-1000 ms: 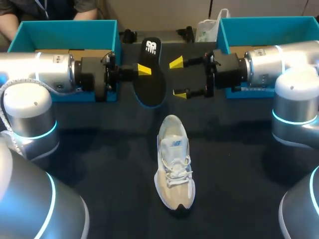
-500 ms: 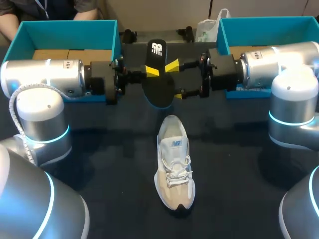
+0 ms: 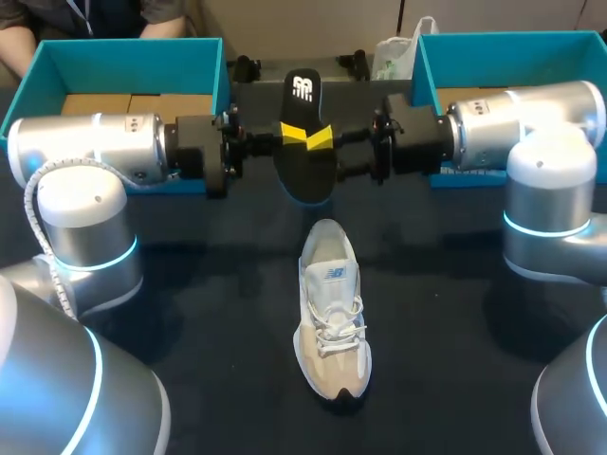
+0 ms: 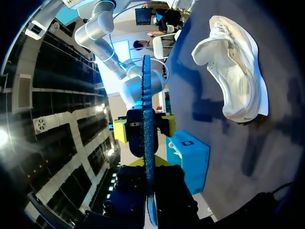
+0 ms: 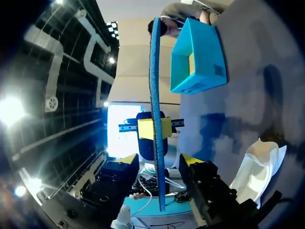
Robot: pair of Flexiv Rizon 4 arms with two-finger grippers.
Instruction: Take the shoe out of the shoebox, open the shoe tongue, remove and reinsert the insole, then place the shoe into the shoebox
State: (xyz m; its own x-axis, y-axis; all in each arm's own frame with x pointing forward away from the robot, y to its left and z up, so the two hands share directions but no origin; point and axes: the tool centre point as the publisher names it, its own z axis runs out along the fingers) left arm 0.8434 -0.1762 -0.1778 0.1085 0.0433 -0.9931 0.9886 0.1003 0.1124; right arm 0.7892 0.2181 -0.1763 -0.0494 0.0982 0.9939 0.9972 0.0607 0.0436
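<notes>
Hanging between the arms, the insole [image 3: 305, 161] — pinched by the left gripper [image 4: 145, 164], straddled untouched by the wide-spread right gripper [image 5: 159, 160] — lies lengthwise in line with the shoe [image 3: 330, 308].

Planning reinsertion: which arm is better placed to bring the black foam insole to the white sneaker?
Probably left: left gripper is shut on the black foam insole; right gripper only straddles it, open.
</notes>
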